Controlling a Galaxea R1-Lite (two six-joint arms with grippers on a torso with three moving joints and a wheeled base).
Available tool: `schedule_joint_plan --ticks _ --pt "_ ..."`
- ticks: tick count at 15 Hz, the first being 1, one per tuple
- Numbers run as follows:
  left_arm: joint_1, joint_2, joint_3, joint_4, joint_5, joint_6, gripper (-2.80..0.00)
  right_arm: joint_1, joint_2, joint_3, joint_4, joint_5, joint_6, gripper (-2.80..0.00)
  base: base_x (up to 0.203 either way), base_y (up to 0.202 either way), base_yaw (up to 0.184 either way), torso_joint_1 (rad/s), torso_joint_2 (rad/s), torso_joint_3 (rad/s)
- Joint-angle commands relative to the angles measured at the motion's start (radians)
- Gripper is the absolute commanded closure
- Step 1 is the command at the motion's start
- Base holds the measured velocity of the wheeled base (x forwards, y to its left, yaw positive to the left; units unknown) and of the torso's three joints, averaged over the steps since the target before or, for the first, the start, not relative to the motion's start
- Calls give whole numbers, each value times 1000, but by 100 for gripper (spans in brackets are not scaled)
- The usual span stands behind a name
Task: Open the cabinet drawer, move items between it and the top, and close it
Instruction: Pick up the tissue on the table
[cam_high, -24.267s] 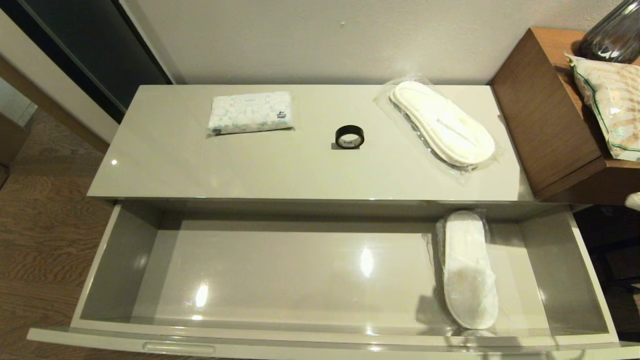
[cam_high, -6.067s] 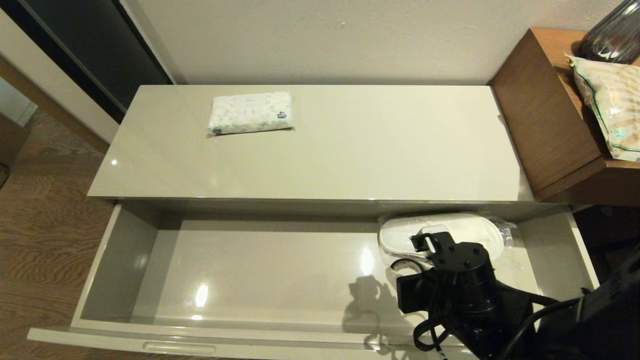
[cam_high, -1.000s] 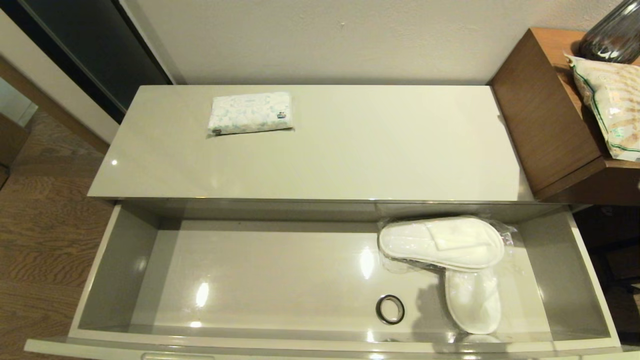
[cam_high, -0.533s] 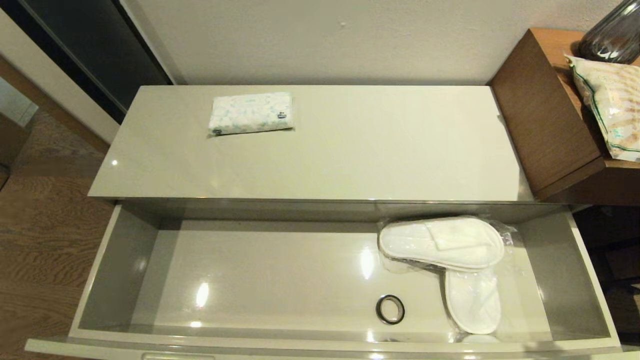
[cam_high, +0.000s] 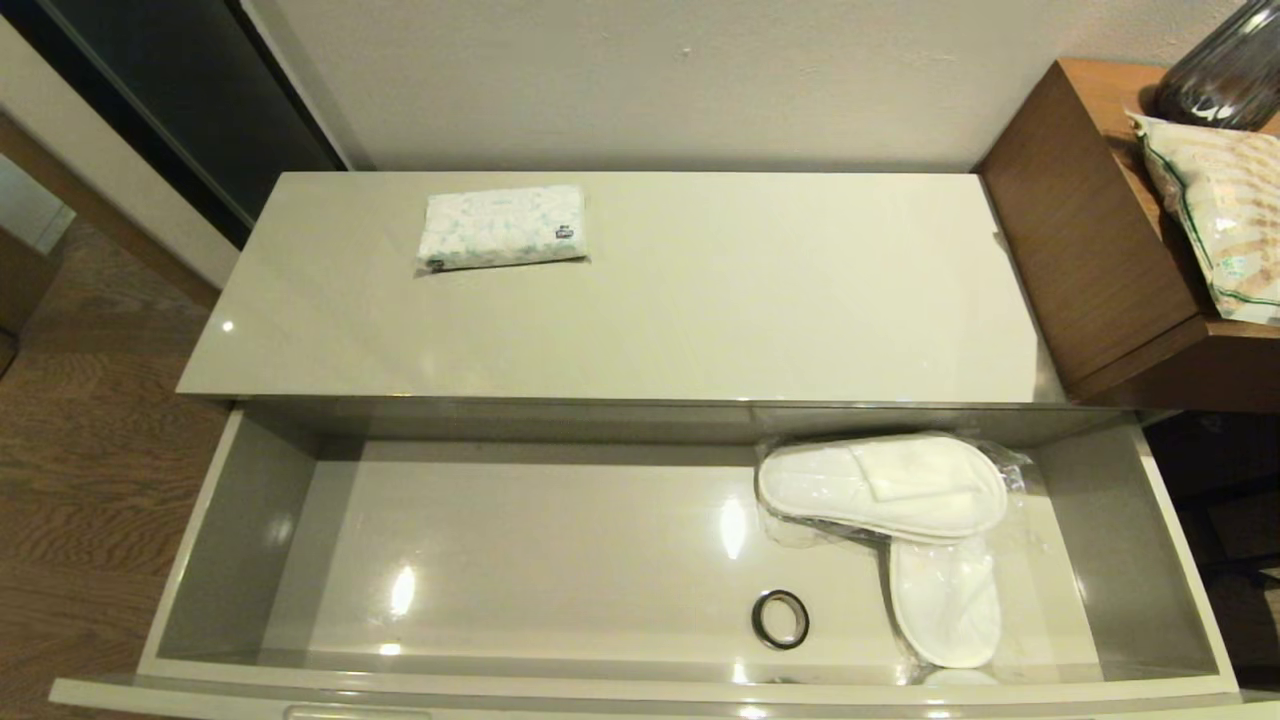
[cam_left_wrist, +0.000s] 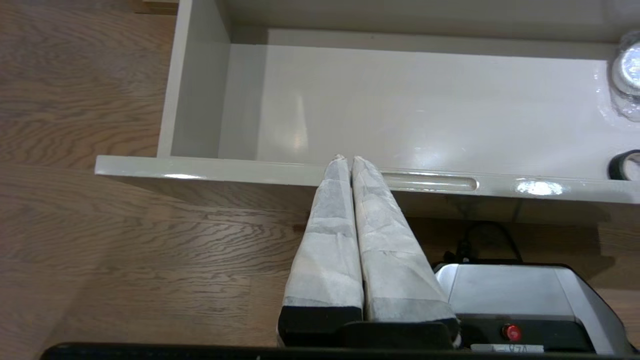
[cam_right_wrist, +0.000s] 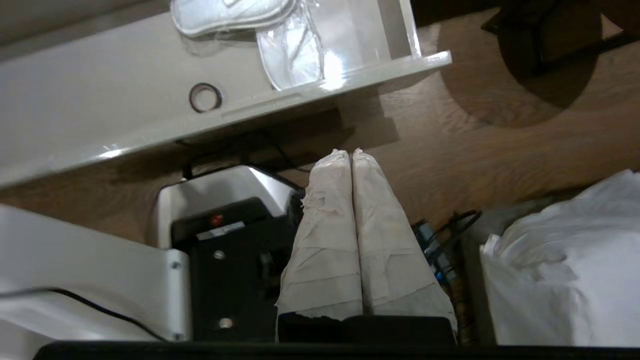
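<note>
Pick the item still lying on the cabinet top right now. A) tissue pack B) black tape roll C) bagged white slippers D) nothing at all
A: the tissue pack alone lies on the top, while the tape roll and the bagged slippers sit inside the open drawer.

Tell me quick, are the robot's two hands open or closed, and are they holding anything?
Left gripper: closed, holding nothing, hanging just in front of the wide glossy cream-beige drawer.
Right gripper: closed, holding nothing, above the wooden floor.
</note>
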Motion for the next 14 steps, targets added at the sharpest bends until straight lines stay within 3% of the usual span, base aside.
schedule_joint_plan --ticks 1,5,7,11,14 --pt "0 0 0 0 0 0 0 2 -252 181 -92 10 -65 0 0 0 0 0 0 0" --pt "1 0 0 0 0 0 0 18 -331 471 -654 -8 -155 0 0 0 0 0 0 0" --pt "1 0 0 0 0 -1 0 20 -340 594 -839 49 -169 0 0 0 0 0 0 0" --pt "1 0 0 0 0 0 0 21 -345 809 -1046 145 -203 0 0 0 0 0 0 0" --pt "1 0 0 0 0 0 0 21 -345 933 -1174 157 -213 0 0 0 0 0 0 0"
